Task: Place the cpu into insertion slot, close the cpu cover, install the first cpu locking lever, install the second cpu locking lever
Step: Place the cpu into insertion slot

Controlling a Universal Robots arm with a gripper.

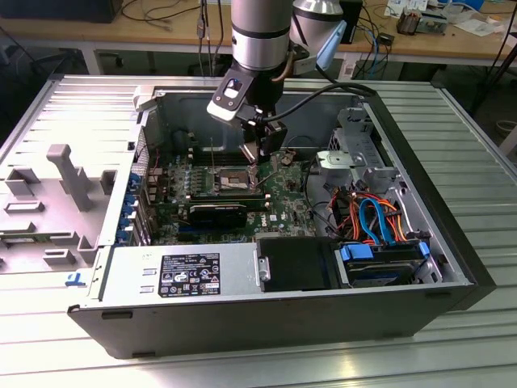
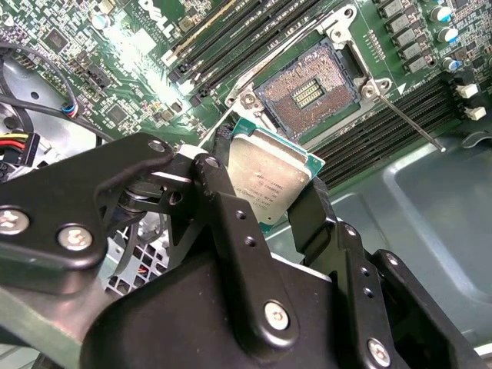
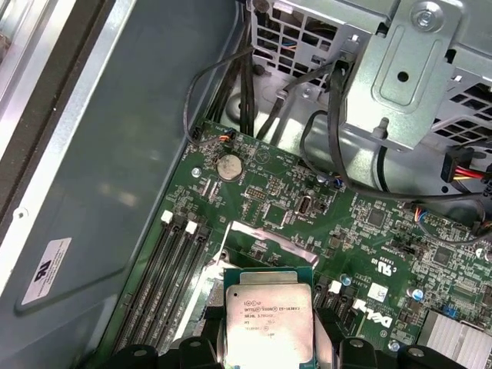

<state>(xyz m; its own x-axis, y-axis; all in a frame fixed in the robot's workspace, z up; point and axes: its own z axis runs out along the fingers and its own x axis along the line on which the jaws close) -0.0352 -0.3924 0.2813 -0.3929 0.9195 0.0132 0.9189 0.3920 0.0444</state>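
Note:
My gripper (image 1: 254,158) hangs inside the open computer case, shut on the cpu (image 2: 269,181), a flat square chip with a dull silver top held by its two opposite edges. In both wrist views the black fingers (image 2: 224,201) clamp the chip (image 3: 269,319) a little above the board. The insertion slot (image 2: 311,91), a dark square socket with bare contacts and a metal rim (image 1: 234,179), lies uncovered just beyond the chip, below the gripper. A thin silver frame, the cpu cover (image 3: 265,233), stands swung open beside the socket. One thin locking lever (image 2: 407,119) sticks out, unlatched.
Long black memory slots (image 2: 384,127) flank the socket. A long black card (image 1: 218,212), the power supply (image 1: 186,271), a metal drive cage (image 1: 355,158) and bundled coloured cables (image 1: 371,214) crowd the case. A grey parts tray (image 1: 56,178) lies at the exterior view's left.

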